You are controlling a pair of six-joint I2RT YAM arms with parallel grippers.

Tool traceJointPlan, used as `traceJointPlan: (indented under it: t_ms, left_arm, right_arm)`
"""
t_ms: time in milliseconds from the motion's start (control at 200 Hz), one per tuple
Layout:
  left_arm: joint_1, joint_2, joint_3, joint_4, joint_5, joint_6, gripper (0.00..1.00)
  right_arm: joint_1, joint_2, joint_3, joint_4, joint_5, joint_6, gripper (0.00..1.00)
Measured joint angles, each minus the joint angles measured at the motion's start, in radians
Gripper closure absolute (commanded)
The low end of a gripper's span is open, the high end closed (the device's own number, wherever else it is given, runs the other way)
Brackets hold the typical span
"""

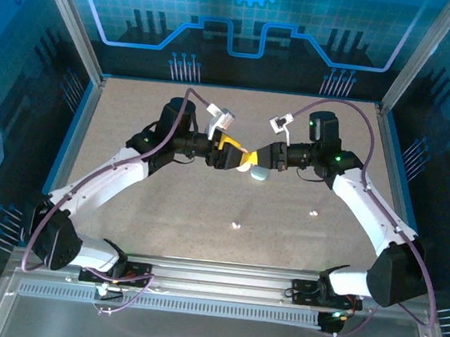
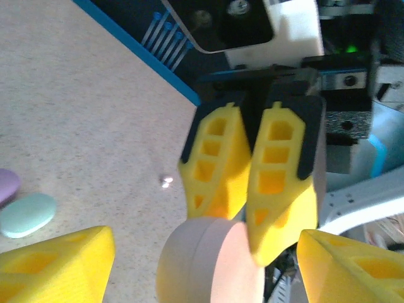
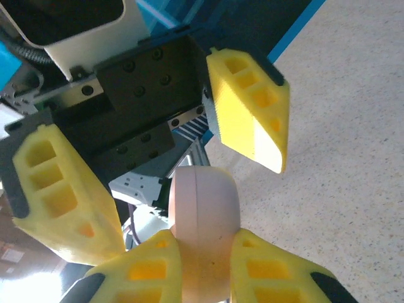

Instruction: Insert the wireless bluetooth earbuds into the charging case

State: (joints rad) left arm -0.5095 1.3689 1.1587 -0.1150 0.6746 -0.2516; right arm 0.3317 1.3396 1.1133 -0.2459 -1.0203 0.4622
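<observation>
A closed pinkish-beige charging case hangs above the table, and my right gripper is shut on it from both sides. My left gripper stands open around the same case, its fingers spread clear of it. In the top view both grippers, left and right, meet at mid-table. Two tiny pale earbuds lie on the table, one near the middle and one to the right. One earbud shows beyond the case.
A mint-green pebble case lies on the table just below the grippers, also seen at the left. A purple case sits beside it. Blue walls ring the speckled table.
</observation>
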Motion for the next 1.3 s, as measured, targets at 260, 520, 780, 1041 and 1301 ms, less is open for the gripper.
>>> traceJointPlan:
  t_ms: [260,520,780,1041,1301]
  left_arm:
    - [-0.005,-0.027,-0.114,0.221,-0.024,-0.169,0.37]
    - [-0.013,-0.023,-0.119,0.323,-0.004,-0.251,0.7]
    - [-0.011,-0.021,-0.121,0.323,0.003,-0.262,0.85]
    - [-0.014,0.001,-0.044,0.14,0.097,-0.123,0.86]
    - [-0.018,0.015,0.047,-0.017,0.183,-0.01,0.85]
  right_arm:
    - [-0.005,-0.055,-0.082,0.258,0.085,0.241,0.86]
    - [-0.008,-0.066,-0.099,0.374,0.104,0.319,0.84]
    - [-0.013,-0.072,-0.113,0.386,0.106,0.316,0.73]
    - [-0.017,-0.072,-0.023,0.142,0.083,0.105,0.55]
    - [-0.021,-0.01,0.124,-0.083,-0.014,-0.114,0.52]
